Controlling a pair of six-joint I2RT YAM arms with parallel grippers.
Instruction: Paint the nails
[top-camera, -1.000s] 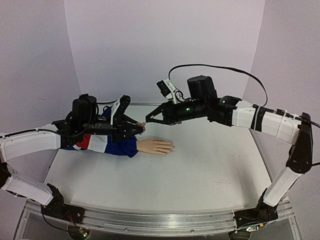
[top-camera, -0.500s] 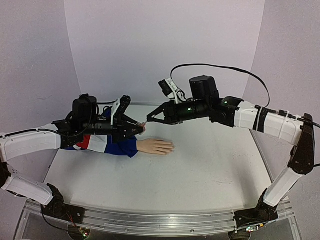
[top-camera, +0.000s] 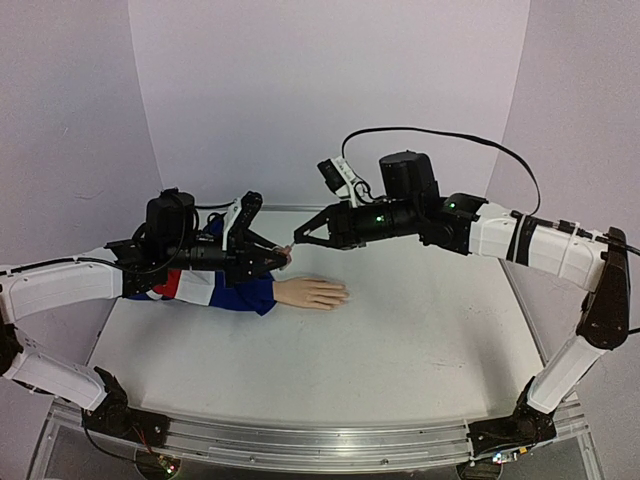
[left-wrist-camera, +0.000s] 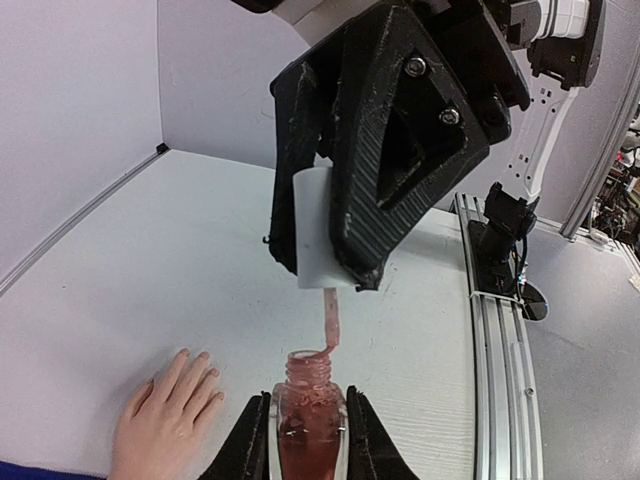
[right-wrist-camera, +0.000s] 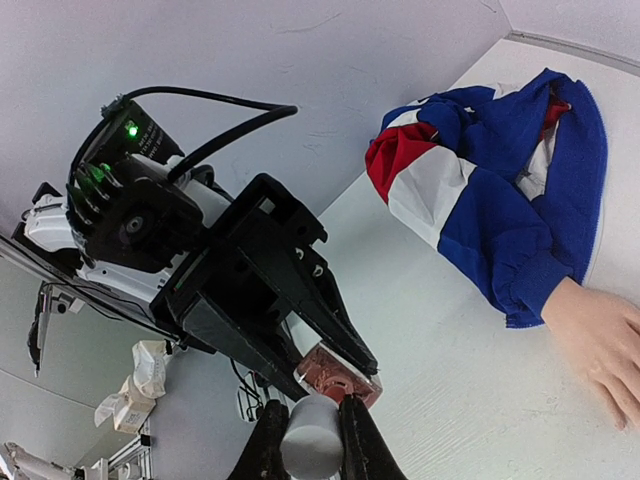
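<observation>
A pale mannequin hand (top-camera: 312, 293) lies palm down on the table, its blue, red and white sleeve (top-camera: 215, 288) behind it. Its nails (left-wrist-camera: 196, 363) are tiny and pale; the hand also shows in the right wrist view (right-wrist-camera: 600, 340). My left gripper (top-camera: 283, 255) is shut on the open pink polish bottle (left-wrist-camera: 309, 430), held above the sleeve. My right gripper (top-camera: 296, 240) is shut on the white cap (left-wrist-camera: 318, 228), its pink brush (left-wrist-camera: 330, 320) bent at the bottle's mouth. The cap (right-wrist-camera: 310, 436) and bottle (right-wrist-camera: 341, 372) show in the right wrist view.
The purple backdrop walls (top-camera: 330, 90) close in the table at back and sides. An aluminium rail (top-camera: 300, 440) runs along the near edge by the arm bases. A black cable (top-camera: 450, 140) loops above the right arm.
The right gripper with the cap has edged slightly up and away from the bottle. The left arm and the mannequin hand have not moved.
</observation>
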